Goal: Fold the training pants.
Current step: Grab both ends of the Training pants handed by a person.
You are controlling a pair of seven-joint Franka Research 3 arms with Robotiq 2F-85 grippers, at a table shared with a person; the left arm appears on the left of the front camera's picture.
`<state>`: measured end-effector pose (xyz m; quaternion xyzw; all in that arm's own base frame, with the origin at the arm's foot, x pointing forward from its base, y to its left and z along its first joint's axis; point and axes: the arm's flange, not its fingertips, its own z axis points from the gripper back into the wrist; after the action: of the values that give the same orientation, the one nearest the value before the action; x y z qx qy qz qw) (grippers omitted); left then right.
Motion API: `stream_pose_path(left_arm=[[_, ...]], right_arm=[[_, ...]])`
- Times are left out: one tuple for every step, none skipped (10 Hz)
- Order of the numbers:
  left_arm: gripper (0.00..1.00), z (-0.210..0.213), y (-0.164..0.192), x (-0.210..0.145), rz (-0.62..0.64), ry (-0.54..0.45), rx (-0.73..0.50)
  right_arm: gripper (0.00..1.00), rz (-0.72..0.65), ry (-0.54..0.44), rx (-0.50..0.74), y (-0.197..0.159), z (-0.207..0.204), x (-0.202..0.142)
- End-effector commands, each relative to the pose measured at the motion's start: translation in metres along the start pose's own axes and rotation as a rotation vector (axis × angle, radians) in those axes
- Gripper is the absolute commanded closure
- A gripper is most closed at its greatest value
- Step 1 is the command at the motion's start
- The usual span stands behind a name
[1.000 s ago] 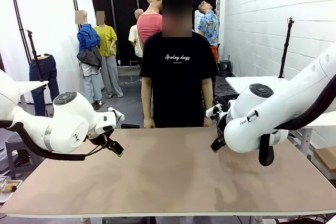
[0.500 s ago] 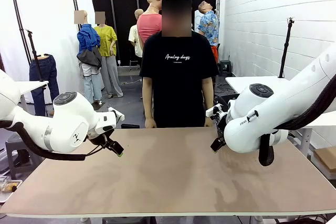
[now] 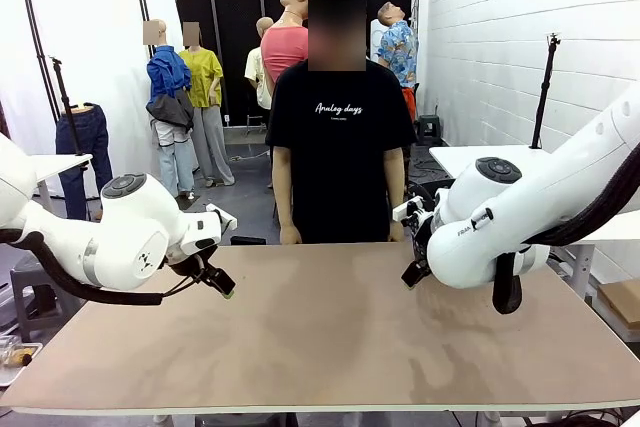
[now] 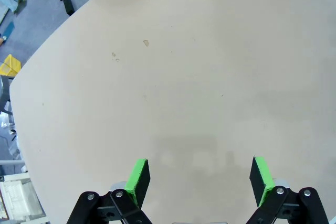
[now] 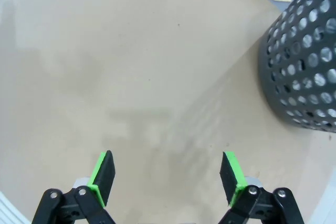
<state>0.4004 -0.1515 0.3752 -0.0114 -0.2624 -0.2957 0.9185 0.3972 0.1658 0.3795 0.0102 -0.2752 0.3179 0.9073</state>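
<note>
While they hang just above the worktop [image 4: 184, 66], my left fingers [image 3: 222, 285] and right fingers [image 3: 410, 274] stand spread wide, released, grasping nothing; where the training pants lie I cannot tell

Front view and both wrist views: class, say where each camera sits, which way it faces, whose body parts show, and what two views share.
Front view: between the arms, facing across the table at the standing person; left arm and right arm show.
Left wrist view: on the left wrist, looking down past open left fingers at the tabletop.
Right wrist view: on the right wrist, looking down past open right fingers at tabletop and black mesh basket.
Shared: both wrist views show the tan tabletop.
</note>
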Motion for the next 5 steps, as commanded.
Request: stream_pose_path(left_arm=[[0.0,0.034,-0.001,0.007,0.005,0.028,-0.006],[0.0,0.051,-0.001,0.012,0.002,0.027,-0.008],[0.0,0.068,-0.002,0.017,-0.004,0.021,-0.003],[0.0,0.088,-0.005,0.022,-0.022,0.016,0.006],[0.0,0.11,-0.004,0.028,-0.031,0.001,0.009]], right_arm=[[0.0,-0.023,0.006,0.023,-0.007,0.03,0.01],[0.0,-0.008,0.006,0.022,-0.01,0.045,0.017],[0.0,0.0,-0.005,0.006,-0.012,0.063,0.024],[0.0,0.007,-0.013,0.005,-0.013,0.083,0.03],[0.0,0.025,-0.029,0.02,-0.013,0.103,0.037]])
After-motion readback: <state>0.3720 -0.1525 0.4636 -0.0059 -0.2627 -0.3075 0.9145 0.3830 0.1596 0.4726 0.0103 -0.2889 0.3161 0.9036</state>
